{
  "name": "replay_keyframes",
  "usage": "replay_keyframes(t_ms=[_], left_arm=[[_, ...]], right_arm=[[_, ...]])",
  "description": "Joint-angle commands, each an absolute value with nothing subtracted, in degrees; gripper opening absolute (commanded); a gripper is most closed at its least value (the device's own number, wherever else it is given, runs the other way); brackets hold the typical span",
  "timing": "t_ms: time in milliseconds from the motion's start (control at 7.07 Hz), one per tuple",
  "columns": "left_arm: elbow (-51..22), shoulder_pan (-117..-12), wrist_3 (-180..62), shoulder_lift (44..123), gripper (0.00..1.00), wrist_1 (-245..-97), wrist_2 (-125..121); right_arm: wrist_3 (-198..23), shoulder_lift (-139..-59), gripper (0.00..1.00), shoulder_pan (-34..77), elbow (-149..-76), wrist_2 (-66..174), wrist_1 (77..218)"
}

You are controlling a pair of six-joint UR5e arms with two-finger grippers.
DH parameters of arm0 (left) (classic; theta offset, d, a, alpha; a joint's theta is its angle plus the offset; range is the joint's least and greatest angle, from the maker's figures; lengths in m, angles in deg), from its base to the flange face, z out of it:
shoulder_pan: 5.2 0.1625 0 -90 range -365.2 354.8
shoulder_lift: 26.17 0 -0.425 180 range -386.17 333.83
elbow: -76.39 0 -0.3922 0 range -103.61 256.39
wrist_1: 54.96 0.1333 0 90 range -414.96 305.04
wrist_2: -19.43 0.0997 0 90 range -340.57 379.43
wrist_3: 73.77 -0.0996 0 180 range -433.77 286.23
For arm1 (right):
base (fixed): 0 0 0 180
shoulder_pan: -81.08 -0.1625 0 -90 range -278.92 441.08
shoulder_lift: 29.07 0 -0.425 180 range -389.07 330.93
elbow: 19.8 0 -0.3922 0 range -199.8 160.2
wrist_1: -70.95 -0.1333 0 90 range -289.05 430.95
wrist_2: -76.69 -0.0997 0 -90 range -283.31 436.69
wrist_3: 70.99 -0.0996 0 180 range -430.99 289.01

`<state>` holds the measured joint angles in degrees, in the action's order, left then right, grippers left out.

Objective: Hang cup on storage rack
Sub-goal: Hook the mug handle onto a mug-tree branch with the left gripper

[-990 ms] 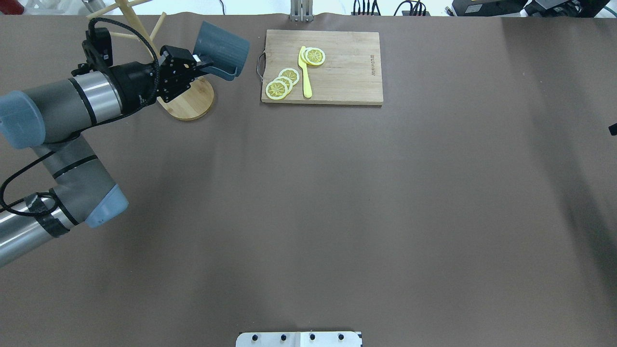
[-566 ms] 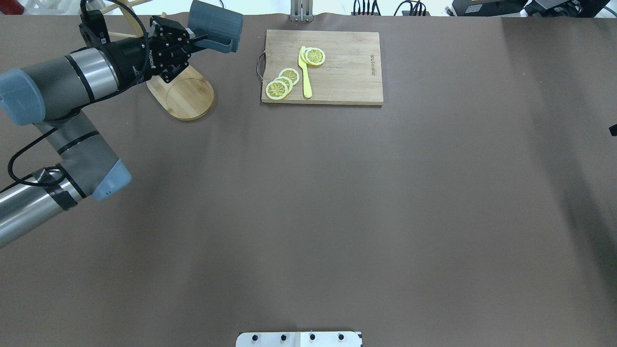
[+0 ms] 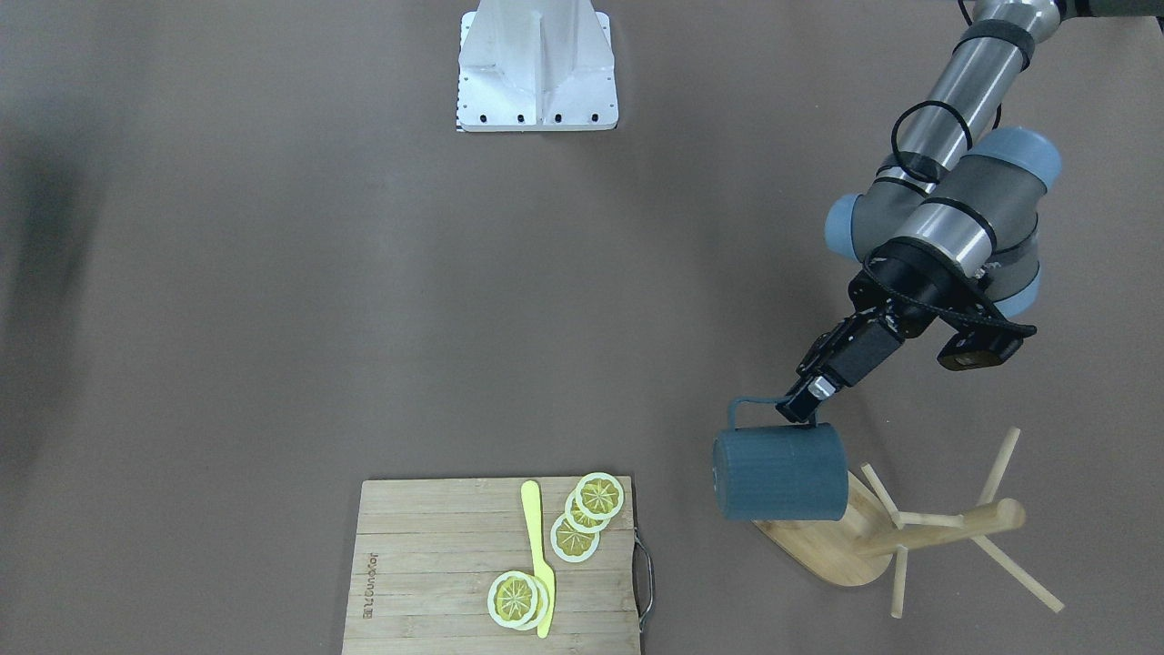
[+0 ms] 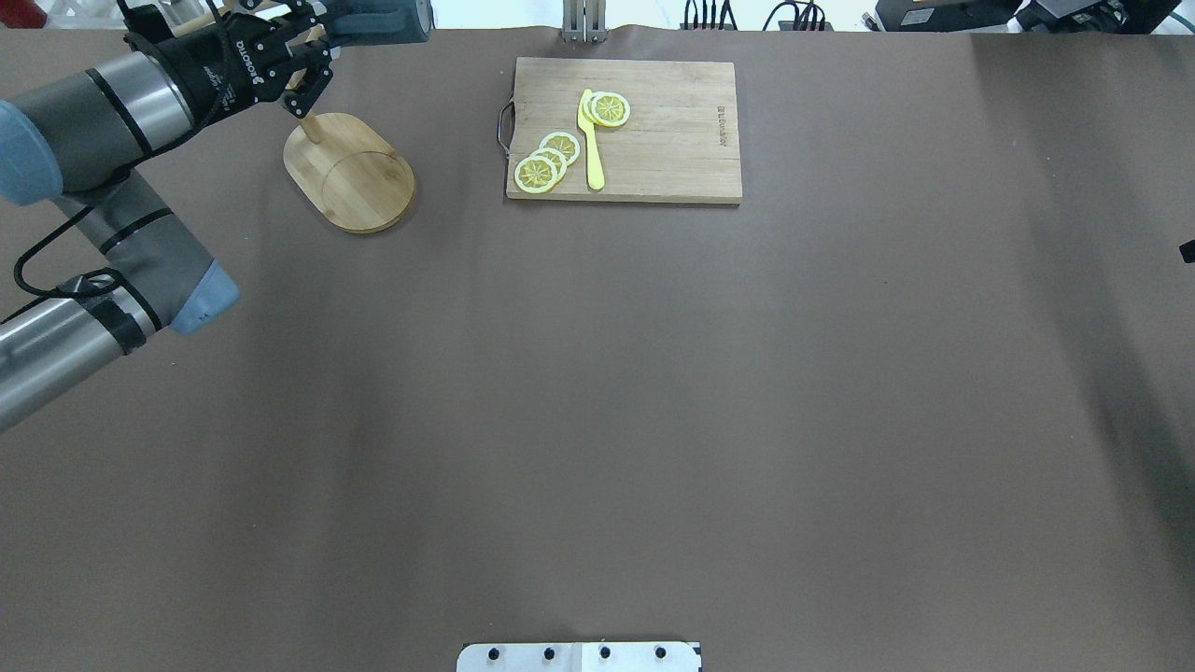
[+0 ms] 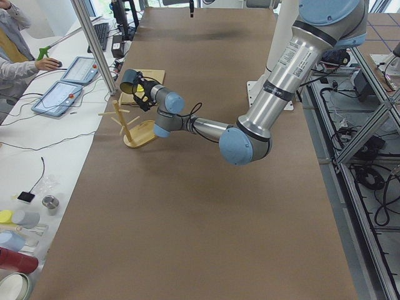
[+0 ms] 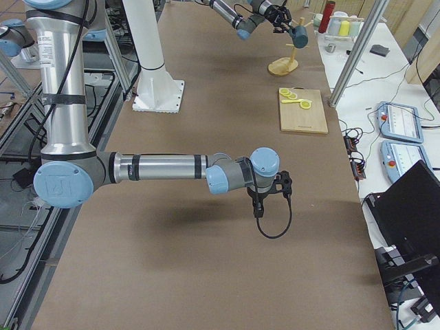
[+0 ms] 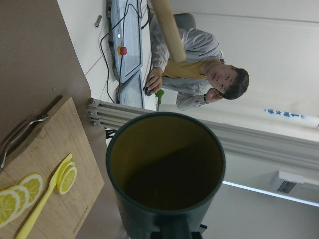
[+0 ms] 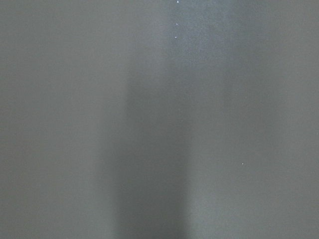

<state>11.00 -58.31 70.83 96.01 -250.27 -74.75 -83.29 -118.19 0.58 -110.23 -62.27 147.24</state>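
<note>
The cup (image 3: pixel 777 484), dark teal with a yellowish inside, is pinched by its handle in the left hand (image 3: pixel 802 408) and held sideways aloft, beside the rack (image 3: pixel 937 529). Whether the right hand (image 6: pixel 258 205) is spread cannot be told.

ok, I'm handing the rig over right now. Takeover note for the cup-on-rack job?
The left gripper is shut on the handle of the cup. The cup is in the air, on its side, close to the storage rack and on no peg.
The right gripper hangs low over the table, far from the rack. Open or shut: cannot tell.
Done: cup picked up and brought to the rack.
Left: slip the handle over a peg, release, back off.
</note>
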Motion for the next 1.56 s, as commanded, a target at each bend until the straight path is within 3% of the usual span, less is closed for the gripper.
replay_keyframes(t_ms=[0, 1415], left_arm=[[13.9, -58.7, 79.3, 96.9, 0.0, -253.8, -72.1], [19.6, -59.5, 87.4, 96.2, 0.0, -260.8, -69.7]], right_arm=[[-83.3, -118.1, 1.0, 0.6, -110.2, -62.3, 147.3], [-83.3, -118.2, 1.0, -0.7, -110.9, -62.4, 147.3]])
